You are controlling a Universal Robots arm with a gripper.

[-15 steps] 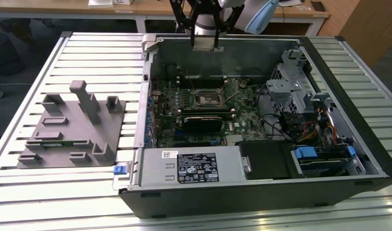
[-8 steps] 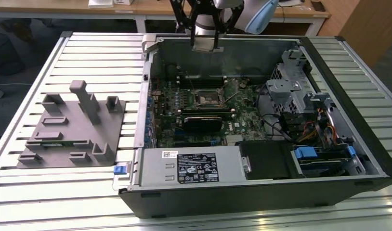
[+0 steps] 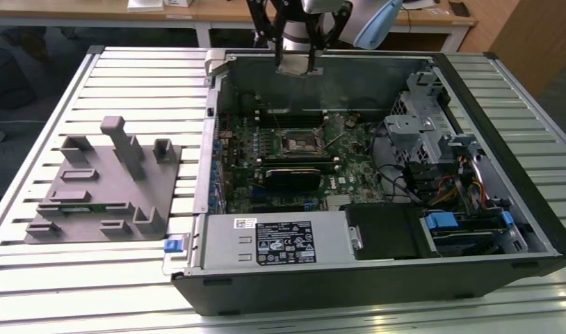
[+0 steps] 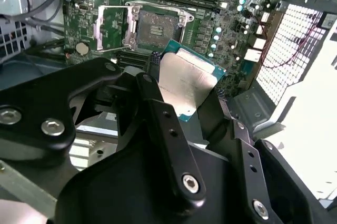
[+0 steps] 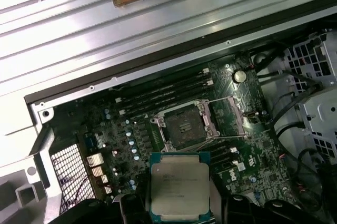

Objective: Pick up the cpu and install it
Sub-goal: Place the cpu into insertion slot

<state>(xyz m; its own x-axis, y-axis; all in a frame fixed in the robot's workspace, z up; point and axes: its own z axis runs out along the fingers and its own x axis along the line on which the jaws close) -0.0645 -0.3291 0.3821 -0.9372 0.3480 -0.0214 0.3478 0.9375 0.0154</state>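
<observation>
two fingers (image 4: pixel 164 124) on cpu (image 4: pixel 187 84); exterior view: grey fixture (image 3: pixel 97 191)

Grey fixture (image 3: pixel 97 188) beside open computer case (image 3: pixel 376 287) — motherboard (image 3: pixel 355 165) inside.

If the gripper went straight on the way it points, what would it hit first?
Probably the green motherboard near the open socket, the cpu in the gripper touching first; depth is unclear.

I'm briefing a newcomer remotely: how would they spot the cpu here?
Find the open computer case with the green motherboard inside. In both wrist views, the gripper holds the cpu in front of the board's open socket. It is the only pale silver square, edged in teal-green.
</observation>
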